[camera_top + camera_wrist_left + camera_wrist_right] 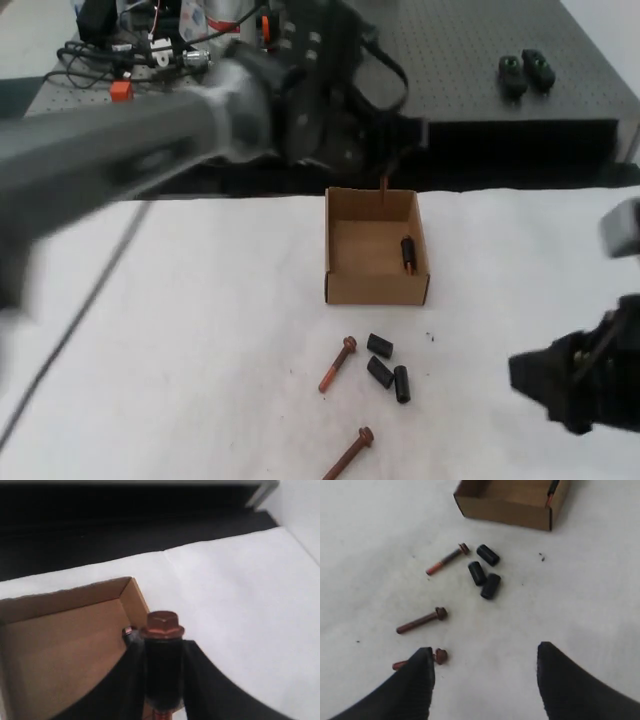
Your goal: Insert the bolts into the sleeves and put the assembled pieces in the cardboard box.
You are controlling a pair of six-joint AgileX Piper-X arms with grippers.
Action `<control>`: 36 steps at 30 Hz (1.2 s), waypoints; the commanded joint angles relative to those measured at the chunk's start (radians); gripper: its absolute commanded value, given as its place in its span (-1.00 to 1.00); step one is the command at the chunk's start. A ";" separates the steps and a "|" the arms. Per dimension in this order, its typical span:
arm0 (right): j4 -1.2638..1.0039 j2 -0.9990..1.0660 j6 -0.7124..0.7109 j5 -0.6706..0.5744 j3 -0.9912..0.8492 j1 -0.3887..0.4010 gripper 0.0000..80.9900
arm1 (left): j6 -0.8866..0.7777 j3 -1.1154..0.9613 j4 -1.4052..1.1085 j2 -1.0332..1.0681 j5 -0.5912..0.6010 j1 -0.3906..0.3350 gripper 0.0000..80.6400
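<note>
My left gripper (162,650) is shut on a black sleeve (162,672) with a copper bolt (161,625) through it. It holds the piece above the far edge of the cardboard box (375,290), where the bolt's tip (386,188) hangs down. One assembled piece (408,252) lies inside the box by its right wall. In front of the box lie three loose black sleeves (476,573) and loose copper bolts (421,621). My right gripper (485,680) is open, well above the cloth to the right of these parts; one finger (415,685) partly covers a bolt (440,656).
A white cloth (200,300) covers the bench. Behind it stands a black perforated board (470,60) with two small black parts (525,72) and cables (130,50) at the back left. The left arm (120,150) stretches across the left side.
</note>
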 commanded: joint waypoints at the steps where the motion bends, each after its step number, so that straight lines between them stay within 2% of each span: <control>1: 0.011 0.135 -0.017 0.034 -0.015 0.012 0.09 | 0.020 -0.223 0.135 0.156 0.017 0.000 -0.98; 6: -0.056 0.423 -0.017 0.063 -0.108 0.060 0.01 | 0.013 -0.368 0.211 0.303 0.019 0.005 -0.98; 16: -0.101 0.802 -0.001 0.098 -0.348 0.128 0.01 | -0.103 -0.381 0.185 0.371 0.058 0.032 -1.00; 18: -0.101 0.849 -0.001 0.100 -0.375 0.128 0.01 | -0.103 -0.381 0.176 0.370 0.058 0.032 -0.90; 23: -0.125 0.939 -0.001 0.100 -0.406 0.128 0.01 | -0.117 -0.381 0.163 0.370 0.058 0.032 -0.49; 28: -0.156 0.998 -0.001 0.116 -0.408 0.128 0.00 | -0.128 -0.381 0.163 0.370 0.070 0.032 -0.47; 30: -0.169 1.009 -0.001 0.116 -0.408 0.128 -0.08 | -0.138 -0.381 0.163 0.370 0.081 0.032 -0.47; 36: -0.170 1.014 -0.016 0.116 -0.406 0.128 -0.51 | -0.119 -0.381 0.234 0.319 0.121 0.032 -0.47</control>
